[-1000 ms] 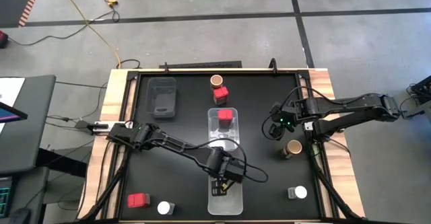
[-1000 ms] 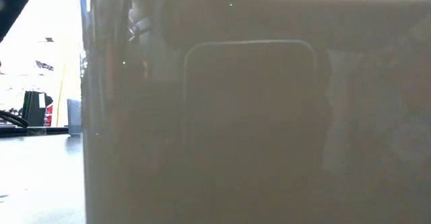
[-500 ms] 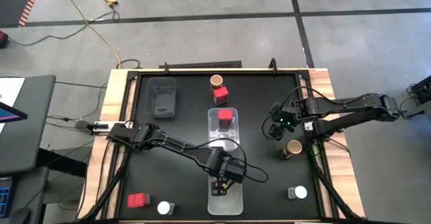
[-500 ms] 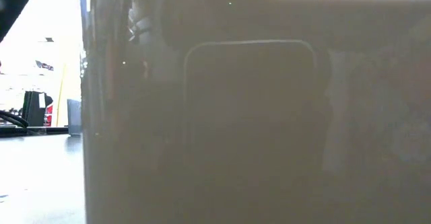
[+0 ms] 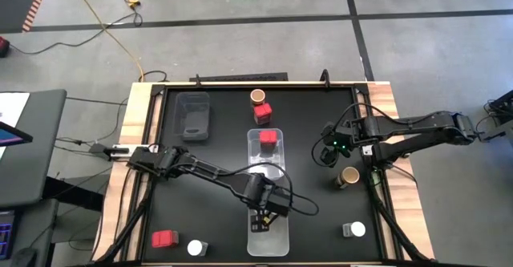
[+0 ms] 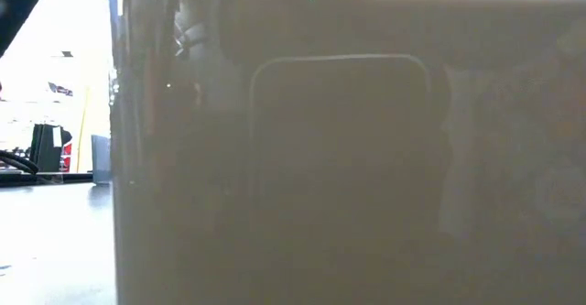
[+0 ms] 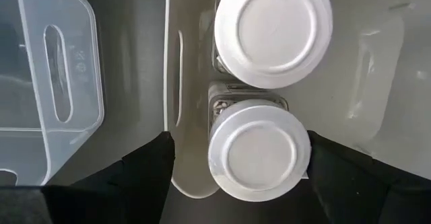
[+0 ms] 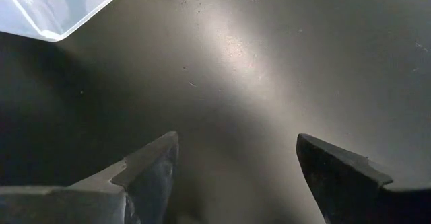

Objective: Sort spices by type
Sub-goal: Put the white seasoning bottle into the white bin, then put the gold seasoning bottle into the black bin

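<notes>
The left arm stretches diagonally to lower center of the frame, left gripper (image 5: 264, 216) jaws parted; the right gripper (image 5: 327, 153) hovers at right, jaws spread.

1. The counter (image 5: 208, 151) has a black top with pale wooden edges along its two sides.
2. A clear rectangular tub (image 5: 266, 163) lies lengthwise at the counter's middle; its wall fills most of the low view.
3. A second clear tub (image 5: 194, 115) sits near the counter's far left corner, well apart from the first.
4. A yellow cable (image 5: 104, 18) snakes over the grey floor (image 5: 240, 2) beyond the counter.
5. Dark lines cross that floor.
</notes>
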`<state>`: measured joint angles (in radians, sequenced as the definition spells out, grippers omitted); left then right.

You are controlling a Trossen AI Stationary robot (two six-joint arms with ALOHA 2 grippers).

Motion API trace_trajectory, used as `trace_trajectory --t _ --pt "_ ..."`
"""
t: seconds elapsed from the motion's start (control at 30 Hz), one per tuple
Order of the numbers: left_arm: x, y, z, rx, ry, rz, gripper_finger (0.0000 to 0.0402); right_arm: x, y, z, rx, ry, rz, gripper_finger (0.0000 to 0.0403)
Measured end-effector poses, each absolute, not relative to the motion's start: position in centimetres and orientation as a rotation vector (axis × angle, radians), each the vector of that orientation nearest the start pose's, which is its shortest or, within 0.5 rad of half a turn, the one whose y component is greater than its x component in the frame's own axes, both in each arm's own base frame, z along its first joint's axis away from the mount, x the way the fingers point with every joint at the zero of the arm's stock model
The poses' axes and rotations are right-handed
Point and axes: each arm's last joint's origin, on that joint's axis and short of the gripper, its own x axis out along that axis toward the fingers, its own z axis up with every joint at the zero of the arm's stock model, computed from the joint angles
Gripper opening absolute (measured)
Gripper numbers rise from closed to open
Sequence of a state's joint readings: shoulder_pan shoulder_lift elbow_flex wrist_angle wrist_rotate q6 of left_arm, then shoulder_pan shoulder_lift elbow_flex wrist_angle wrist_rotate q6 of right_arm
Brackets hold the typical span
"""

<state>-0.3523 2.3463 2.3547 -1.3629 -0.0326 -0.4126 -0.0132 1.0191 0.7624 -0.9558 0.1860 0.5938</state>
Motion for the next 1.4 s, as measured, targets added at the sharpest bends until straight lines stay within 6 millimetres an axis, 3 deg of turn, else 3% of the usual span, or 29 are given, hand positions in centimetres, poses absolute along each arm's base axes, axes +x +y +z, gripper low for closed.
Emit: trace_trajectory --t 0.37,0.83,1.1,1.23,1.4 --pt "44.0 -16.1 26.2 -0.086 1.353 0.009 0.031 16.7 -0.8 23.4 0.413 1.115 -0.525 0.0329" --pt "41.5 -15.2 31.9 -0.056 1.217 0.062 0.031 16.8 -0.8 23.4 0.414 1.113 -0.525 0.0329" --pt "39.1 -16.7 33.5 0.199 1.081 0.316 0.031 17.0 -0.8 23.5 0.419 1.089 -0.518 0.0329" --pt "37.7 -16.9 33.2 0.237 1.062 0.386 0.031 17.2 -0.8 23.6 0.425 1.062 -0.512 0.0329" --pt "36.0 -16.1 31.8 0.174 0.996 0.346 0.0309 17.5 -0.8 23.7 0.432 1.028 -0.503 0.0329"
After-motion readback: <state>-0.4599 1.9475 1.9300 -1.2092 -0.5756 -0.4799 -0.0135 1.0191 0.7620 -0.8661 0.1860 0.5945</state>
